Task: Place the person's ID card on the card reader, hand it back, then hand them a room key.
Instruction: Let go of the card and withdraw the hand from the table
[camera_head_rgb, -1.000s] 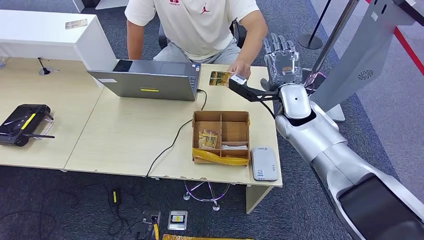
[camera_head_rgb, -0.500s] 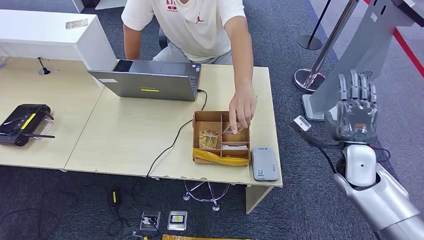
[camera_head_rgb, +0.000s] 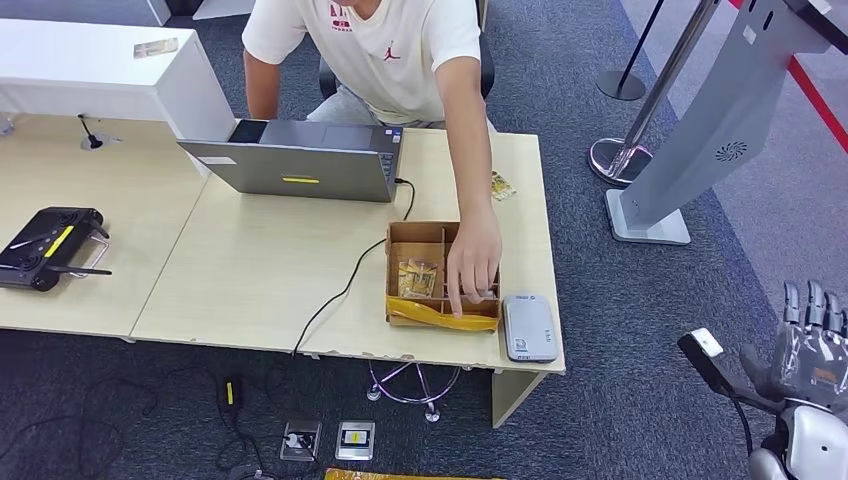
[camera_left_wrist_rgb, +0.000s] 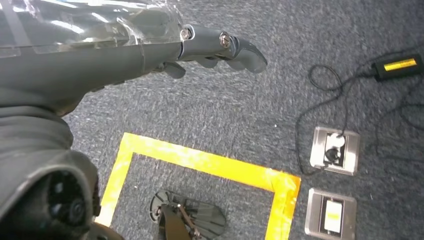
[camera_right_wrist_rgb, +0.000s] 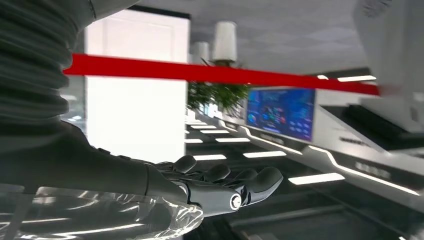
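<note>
Right hand (camera_head_rgb: 812, 345) low beside table (camera_head_rgb: 250, 270), fingers straight, spread, empty; left hand (camera_left_wrist_rgb: 150, 50) hanging, fingers loosely extended, empty. Person's hand (camera_head_rgb: 472, 262) inside box (camera_head_rgb: 443, 276): collision risk if reaching in now; card (camera_head_rgb: 502, 186) flat on desk, not liable to slip off

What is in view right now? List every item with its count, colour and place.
laptop: one, grey, far side of the desk.
cardboard tray: one, brown, divided, beside the card reader.
card reader: one, silver-grey, desk's front corner.
card: one, gold-patterned, on the desk by the person's arm.
controller: one, black, on the left desk.
floor sockets: two, silver, carpet.
person's hand: one, reaching into the tray.
left hand: grey, over carpet, holds nothing.
right hand: grey, off the desk, fingers apart.
</note>
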